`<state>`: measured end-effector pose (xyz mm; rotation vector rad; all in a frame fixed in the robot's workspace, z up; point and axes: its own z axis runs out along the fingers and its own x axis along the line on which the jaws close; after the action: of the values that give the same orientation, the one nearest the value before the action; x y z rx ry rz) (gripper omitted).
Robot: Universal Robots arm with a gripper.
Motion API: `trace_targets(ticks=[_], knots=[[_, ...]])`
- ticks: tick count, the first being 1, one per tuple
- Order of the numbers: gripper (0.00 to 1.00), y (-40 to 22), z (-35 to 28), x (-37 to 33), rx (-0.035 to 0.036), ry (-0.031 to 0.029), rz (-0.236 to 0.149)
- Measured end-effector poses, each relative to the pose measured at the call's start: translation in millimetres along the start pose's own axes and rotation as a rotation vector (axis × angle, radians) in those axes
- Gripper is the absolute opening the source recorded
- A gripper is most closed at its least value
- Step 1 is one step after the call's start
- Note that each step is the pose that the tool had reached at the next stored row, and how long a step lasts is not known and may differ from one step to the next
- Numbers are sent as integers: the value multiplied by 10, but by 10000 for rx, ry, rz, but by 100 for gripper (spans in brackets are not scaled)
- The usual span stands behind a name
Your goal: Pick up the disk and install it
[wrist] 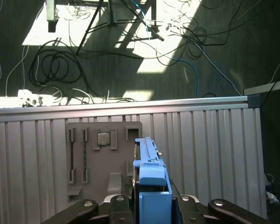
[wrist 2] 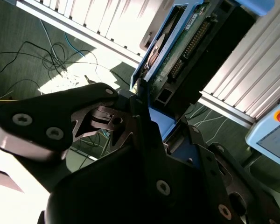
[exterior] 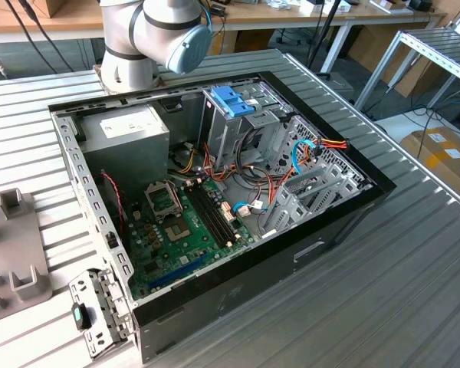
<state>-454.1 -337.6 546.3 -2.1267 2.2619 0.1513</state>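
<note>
My gripper (wrist: 151, 207) is shut on the disk (wrist: 153, 186), which I see edge-on in the first wrist view as a bright blue carrier standing between the two black fingers (wrist: 116, 205). In the second wrist view the disk (wrist 2: 189, 39) shows its dark body and green circuit board inside the blue frame, and the gripper (wrist 2: 154, 123) clamps its lower end. The disk hangs above the ribbed metal table (wrist: 205, 149), over a grey fixture tray (wrist: 102, 158). In the exterior view the arm's grey joints (exterior: 153, 34) rise behind the open computer case (exterior: 333, 238).
The case lies open with its motherboard (exterior: 188, 222), power supply (exterior: 126, 130) and an upright metal drive cage topped by a blue handle (exterior: 234, 100). The grey tray (exterior: 15, 253) sits at the exterior view's left. Loose cables (wrist: 60, 65) cover the floor beyond the table edge.
</note>
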Motion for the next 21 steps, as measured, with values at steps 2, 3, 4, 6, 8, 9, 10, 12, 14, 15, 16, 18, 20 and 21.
trace_targets(ticks=[2, 3, 4, 6, 8, 9, 10, 12, 14, 15, 16, 18, 20, 21], knots=[[37, 0, -10, -1, 0, 0, 0], [37, 1, -16, -1, 0, 0, 0], [37, 1, -23, -2, 0, 0, 0], [37, 2, -38, -3, 0, 0, 0], [37, 2, -48, -4, 0, 0, -1], [37, 3, -60, -5, 0, 0, 0], [37, 3, -66, -6, 0, 0, 0], [37, 3, -70, -6, 1, -1, 0], [37, 2, -72, -7, 1, -1, 2], [37, 0, -72, -7, 0, 0, 2], [37, -2, -72, -7, 0, 0, 1], [37, -7, -71, -6, 0, 0, 0], [37, -10, -69, -5, 1, 0, 0], [37, -12, -67, -5, 1, -1, 0]])
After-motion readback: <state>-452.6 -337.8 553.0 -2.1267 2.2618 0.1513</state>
